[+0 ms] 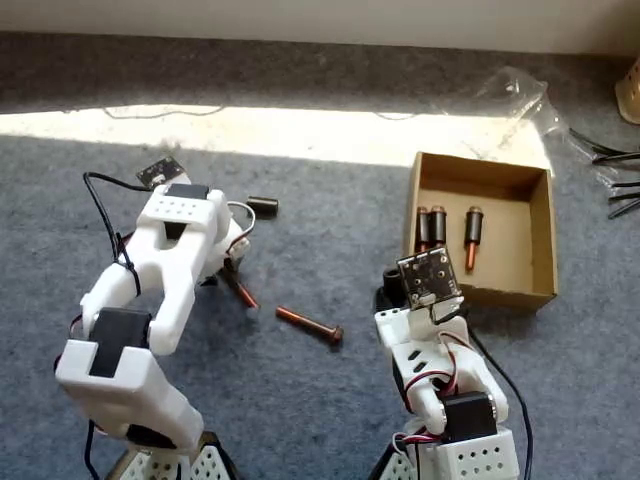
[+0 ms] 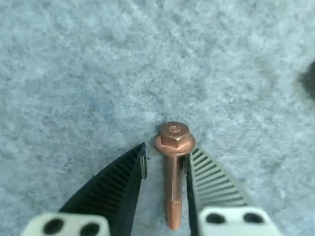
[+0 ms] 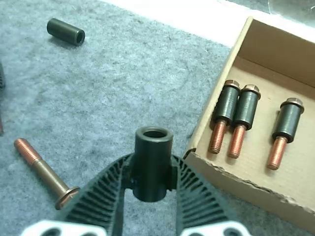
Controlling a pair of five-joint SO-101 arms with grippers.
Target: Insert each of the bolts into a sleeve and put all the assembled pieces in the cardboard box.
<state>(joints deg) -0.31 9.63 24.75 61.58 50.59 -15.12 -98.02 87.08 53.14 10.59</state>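
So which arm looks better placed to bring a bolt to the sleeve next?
Left, probably: a bolt sits between the open fingers of the left gripper, not yet clamped, while the right gripper is shut on a sleeve with its open end clear.

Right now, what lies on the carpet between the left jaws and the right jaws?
A single loose bolt, lying flat with nothing touching it; the high view shows it.
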